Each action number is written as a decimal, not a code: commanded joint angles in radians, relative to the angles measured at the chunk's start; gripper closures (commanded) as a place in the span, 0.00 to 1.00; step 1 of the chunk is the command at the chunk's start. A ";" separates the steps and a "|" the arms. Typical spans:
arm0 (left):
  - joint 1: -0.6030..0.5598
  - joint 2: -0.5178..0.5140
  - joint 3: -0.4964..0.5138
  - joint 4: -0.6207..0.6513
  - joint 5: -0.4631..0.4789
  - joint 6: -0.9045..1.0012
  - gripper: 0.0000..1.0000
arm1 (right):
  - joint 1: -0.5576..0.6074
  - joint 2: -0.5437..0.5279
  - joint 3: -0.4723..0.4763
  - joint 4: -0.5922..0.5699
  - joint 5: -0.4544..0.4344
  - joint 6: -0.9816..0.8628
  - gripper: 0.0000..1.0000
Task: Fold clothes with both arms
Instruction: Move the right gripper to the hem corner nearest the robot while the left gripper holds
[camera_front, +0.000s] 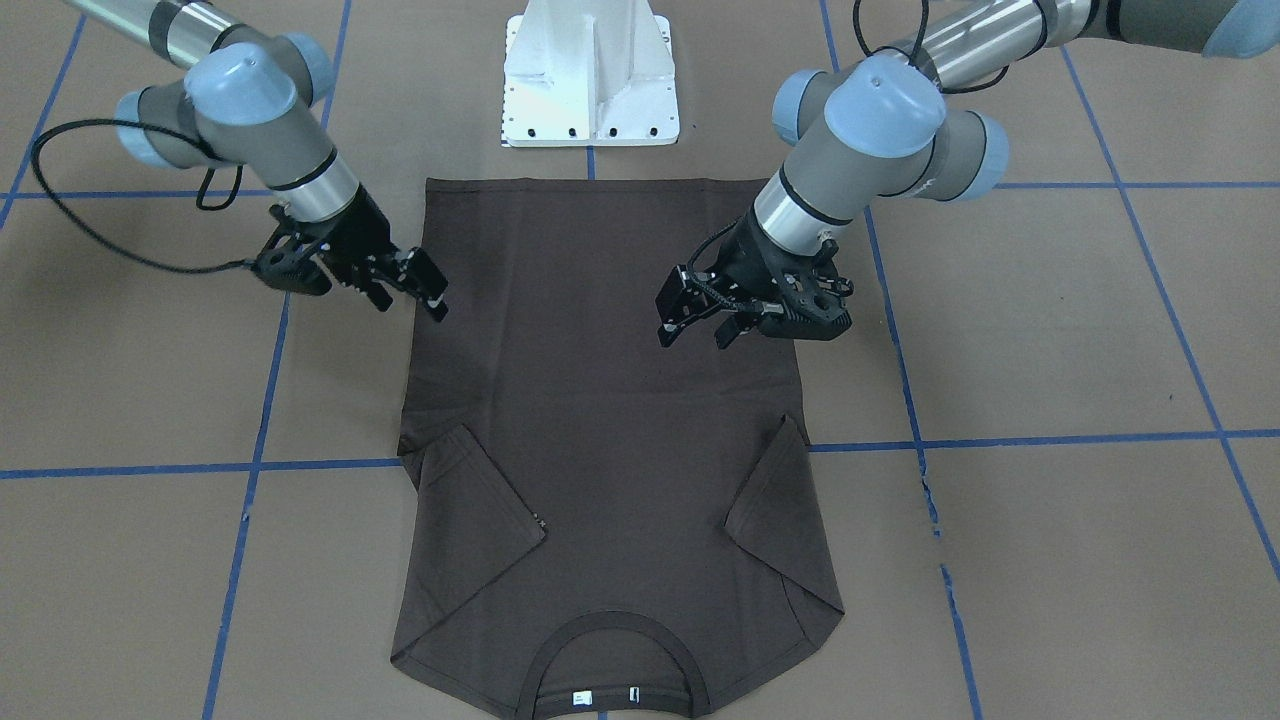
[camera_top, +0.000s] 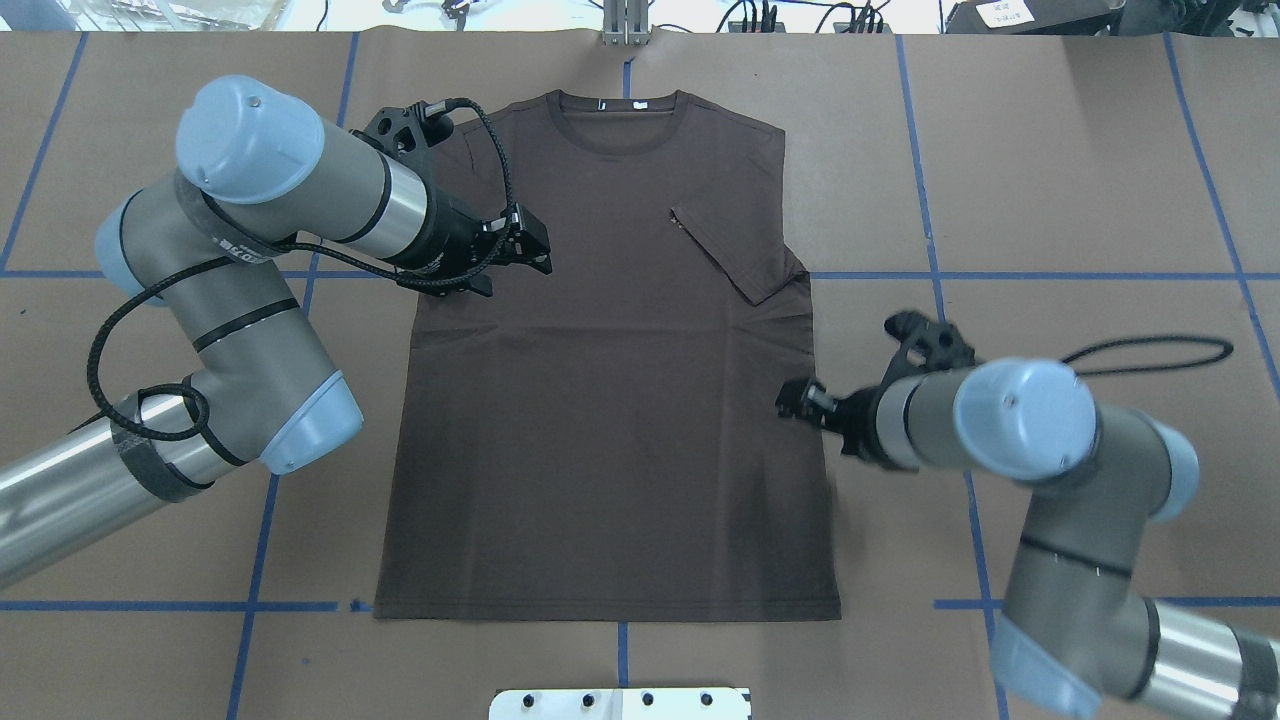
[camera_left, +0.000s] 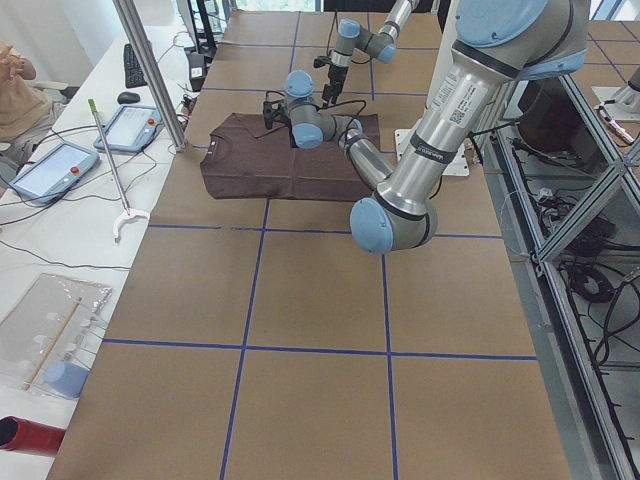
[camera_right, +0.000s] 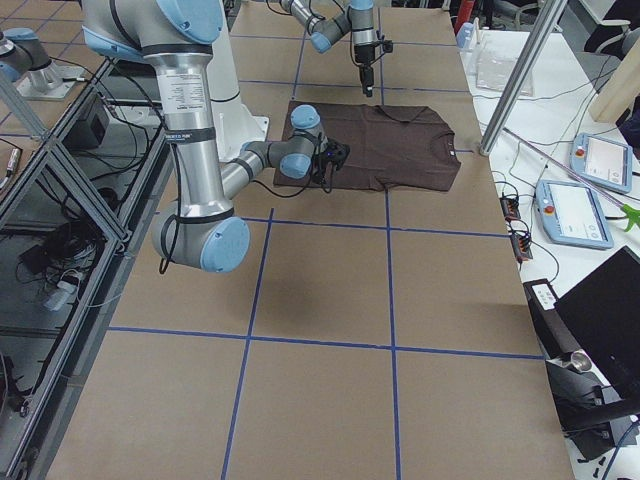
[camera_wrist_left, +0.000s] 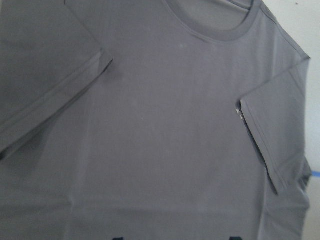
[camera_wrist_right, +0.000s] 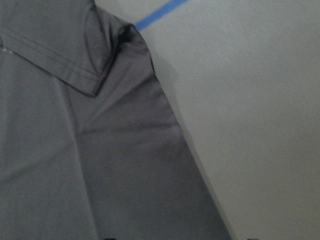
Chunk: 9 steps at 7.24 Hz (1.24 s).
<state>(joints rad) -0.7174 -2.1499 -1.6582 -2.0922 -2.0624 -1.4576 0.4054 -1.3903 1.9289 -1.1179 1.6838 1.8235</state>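
The shirt (camera_front: 600, 400) lay flat on the table (camera_front: 1050, 330), sleeves (camera_front: 480, 520) folded inward. The left gripper (camera_front: 697, 335) hung above its chest area, jaws wide, empty. The right gripper (camera_front: 412, 300) hung at the opposite side edge, jaws wide, empty.

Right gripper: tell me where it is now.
In the overhead view, the right gripper is right of centre, at the T-shirt's right edge, just below the folded-in sleeve.

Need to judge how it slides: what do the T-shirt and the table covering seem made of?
T-shirt: soft matte knit, likely cotton jersey; it lies limp, with stitched hems and a collar band. Table covering: matte brown paper-like sheet, flat, crossed by blue tape lines.
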 joint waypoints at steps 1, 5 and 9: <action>0.001 0.010 -0.009 0.000 -0.001 -0.007 0.23 | -0.205 -0.018 0.163 -0.254 -0.128 0.173 0.12; 0.003 0.019 -0.005 0.000 0.002 -0.032 0.23 | -0.322 -0.054 0.170 -0.316 -0.182 0.246 0.22; 0.004 0.019 0.000 -0.002 0.004 -0.032 0.23 | -0.333 -0.039 0.131 -0.316 -0.184 0.269 0.37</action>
<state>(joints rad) -0.7136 -2.1307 -1.6596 -2.0937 -2.0592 -1.4894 0.0774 -1.4373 2.0754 -1.4342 1.5005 2.0910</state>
